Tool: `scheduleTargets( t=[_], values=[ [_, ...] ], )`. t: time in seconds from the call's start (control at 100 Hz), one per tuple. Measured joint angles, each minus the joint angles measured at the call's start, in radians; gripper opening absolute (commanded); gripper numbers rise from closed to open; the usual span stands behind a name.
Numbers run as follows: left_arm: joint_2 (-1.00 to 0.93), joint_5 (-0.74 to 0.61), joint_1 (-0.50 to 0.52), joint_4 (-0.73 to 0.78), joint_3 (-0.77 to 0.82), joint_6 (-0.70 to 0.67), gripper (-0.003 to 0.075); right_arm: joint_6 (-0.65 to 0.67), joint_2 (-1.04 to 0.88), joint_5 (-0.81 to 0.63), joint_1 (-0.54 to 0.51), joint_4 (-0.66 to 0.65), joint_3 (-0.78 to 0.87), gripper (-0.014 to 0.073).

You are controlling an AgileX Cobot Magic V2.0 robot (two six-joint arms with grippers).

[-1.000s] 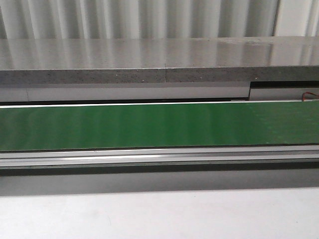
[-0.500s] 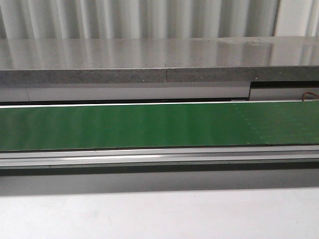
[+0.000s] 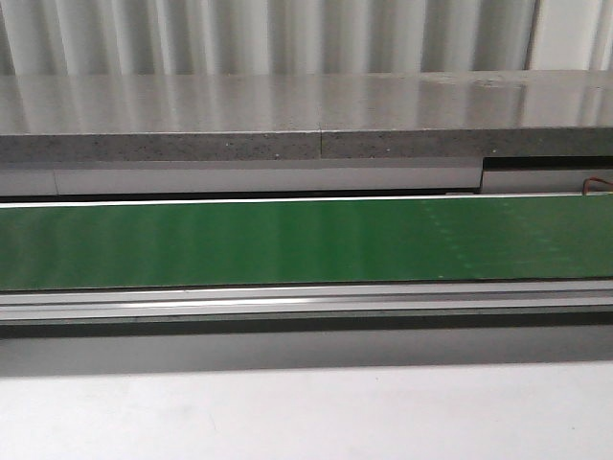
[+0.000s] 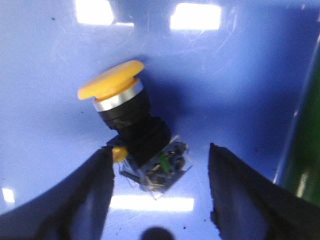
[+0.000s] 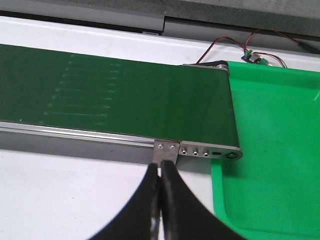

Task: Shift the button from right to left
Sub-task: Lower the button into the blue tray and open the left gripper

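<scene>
Front view: a green conveyor belt [image 3: 287, 244] is seen running left to right beyond a pale worktop [image 3: 306, 417], with a grey ledge [image 3: 287, 125] behind; neither arm nor the button is shown here. Compared with the pictures of a second before, a faint dotted patch on the belt has shifted leftward, so the belt is judged to be running; nothing else is altered, and no bearing on the button's transfer can be read from this view. Left wrist view: the button [image 4: 132, 135] is recorded lying on a blue surface [image 4: 225, 75], between the tips of the left gripper [image 4: 160, 175], whose jaws are spread wide; one fingertip appears to touch or nearly touch its body, contact not settled. Its long axis is tilted, the yellow cap [image 4: 111, 86] pointing away from the jaws, the clear-cased contact block nearest them. The button is judged to be already at its left-hand place. Right wrist view: the right gripper [image 5: 160, 175] is shown with jaws pressed together on nothing, over the worktop just before the belt's end, beside a green tray [image 5: 270, 150].
</scene>
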Motion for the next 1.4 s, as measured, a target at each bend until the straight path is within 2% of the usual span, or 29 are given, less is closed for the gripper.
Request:
scheduleTargets(
  t=[0.09, 0.1, 0.16, 0.41, 0.56, 0.95, 1.399],
  values=[
    [-0.041, 0.000, 0.000, 0.000, 0.000, 0.000, 0.0111, 0.000, 0.000, 0.000, 0.000, 0.000, 0.000, -0.0066],
    [-0.048, 0.000, 0.000, 0.000, 0.000, 0.000, 0.0071, 0.000, 0.000, 0.000, 0.000, 0.000, 0.000, -0.0066],
    [-0.079, 0.000, 0.000, -0.010, 0.000, 0.000, -0.0020, 0.000, 0.000, 0.000, 0.000, 0.000, 0.000, -0.0066],
    [-0.193, -0.024, -0.017, -0.093, 0.001, -0.002, -0.0021, 0.000, 0.000, 0.000, 0.000, 0.000, 0.000, -0.0066],
    [-0.294, -0.100, -0.085, -0.102, 0.041, -0.015, -0.0021, 0.002, 0.000, 0.000, 0.000, 0.000, 0.000, -0.0066],
    [-0.597, -0.421, -0.322, -0.112, 0.370, -0.076, -0.0020, 0.002, 0.000, 0.000, 0.000, 0.000, 0.000, -0.0066],
    [-0.900, -0.672, -0.496, -0.130, 0.708, -0.079, -0.0020, 0.002, 0.000, 0.000, 0.000, 0.000, 0.000, -0.0066]
  ],
)
